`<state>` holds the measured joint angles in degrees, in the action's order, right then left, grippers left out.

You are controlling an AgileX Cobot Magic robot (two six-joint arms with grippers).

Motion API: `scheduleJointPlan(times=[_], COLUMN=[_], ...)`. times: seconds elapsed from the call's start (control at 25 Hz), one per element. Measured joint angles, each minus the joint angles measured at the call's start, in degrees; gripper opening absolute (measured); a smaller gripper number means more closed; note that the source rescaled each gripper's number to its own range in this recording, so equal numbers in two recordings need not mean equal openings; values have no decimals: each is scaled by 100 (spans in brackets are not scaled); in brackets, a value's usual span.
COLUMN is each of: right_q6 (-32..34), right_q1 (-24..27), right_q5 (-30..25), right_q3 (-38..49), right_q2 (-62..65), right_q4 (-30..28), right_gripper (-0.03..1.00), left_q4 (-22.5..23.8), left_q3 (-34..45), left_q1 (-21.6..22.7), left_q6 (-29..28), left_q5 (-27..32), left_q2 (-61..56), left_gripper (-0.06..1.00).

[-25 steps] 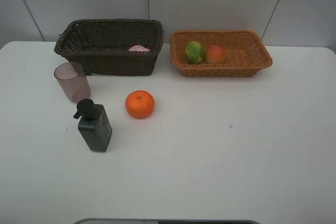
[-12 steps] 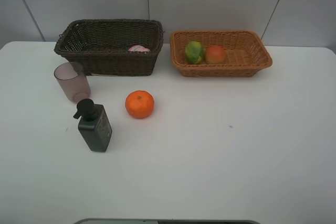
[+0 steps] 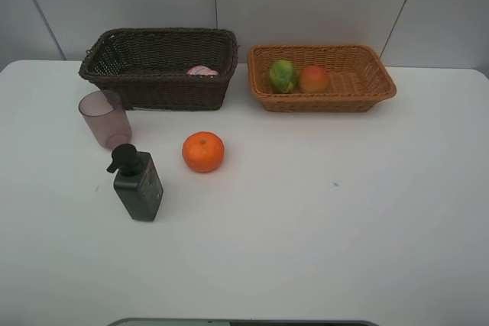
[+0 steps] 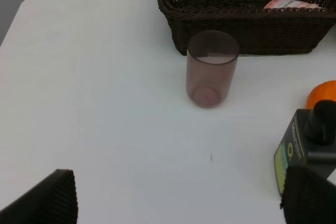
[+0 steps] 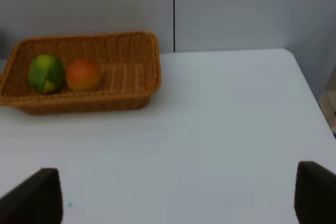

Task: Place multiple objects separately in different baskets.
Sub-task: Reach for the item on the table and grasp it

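The dark brown basket (image 3: 157, 66) holds the pink bottle (image 3: 202, 71); both show in the left wrist view (image 4: 247, 3), (image 4: 291, 4). The tan basket (image 3: 374, 85) holds the green-yellow fruit (image 3: 283, 75) and the red-orange fruit (image 3: 314, 79), also in the right wrist view (image 5: 46, 73), (image 5: 83, 74). The mauve cup (image 3: 105, 118), black pump bottle (image 3: 137, 183) and orange (image 3: 203, 151) stand on the table. My left gripper (image 4: 184, 203) is open and empty, short of the cup (image 4: 211, 68). My right gripper (image 5: 176, 198) is open and empty, short of the tan basket (image 5: 131, 93).
The white table (image 3: 328, 219) ends at a grey panelled wall behind the baskets. No arm shows in the exterior high view. The table's right edge shows in the right wrist view (image 5: 310, 93).
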<state>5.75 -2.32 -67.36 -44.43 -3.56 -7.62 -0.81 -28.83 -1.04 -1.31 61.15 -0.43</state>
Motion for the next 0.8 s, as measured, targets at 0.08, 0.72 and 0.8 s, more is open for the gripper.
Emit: scheduleJointPlan(times=[0.08, 0.72, 0.8], right_q6=[-5, -5, -5], right_q1=[0, 0, 0], right_q5=[369, 613, 634], right_q3=[131, 1428, 1445], right_q2=[53, 375, 375], right_q4=[37, 134, 96], right_gripper=[88, 88, 88], left_q4=[0, 0, 0], left_q3=[0, 0, 0], left_q1=[0, 0, 0], left_q6=[0, 0, 0], left_q5=[0, 0, 0], left_q2=[0, 0, 0], left_gripper=[100, 100, 100])
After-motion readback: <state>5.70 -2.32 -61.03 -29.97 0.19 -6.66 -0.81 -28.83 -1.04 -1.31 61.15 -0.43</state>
